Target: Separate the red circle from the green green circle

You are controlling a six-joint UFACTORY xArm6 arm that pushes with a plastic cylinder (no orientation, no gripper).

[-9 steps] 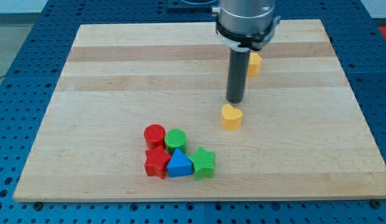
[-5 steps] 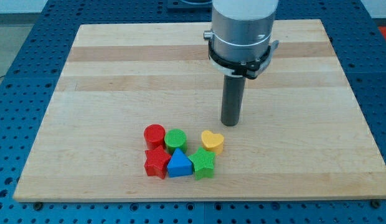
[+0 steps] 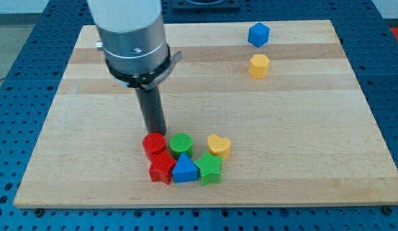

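Note:
The red circle lies near the board's bottom middle, a narrow gap away from the green circle on its right. My tip stands right at the red circle's top edge, touching or nearly touching it. Below these sit a red star, a blue triangle and a green star, all packed together. A yellow heart lies just right of the green circle.
A blue hexagon and a yellow hexagon lie at the board's top right. The wooden board rests on a blue perforated table. The arm's wide grey body hangs over the board's upper left.
The arm has swung left from above the yellow heart to the red circle's top edge. The yellow heart was pushed down next to the cluster earlier and now stays put.

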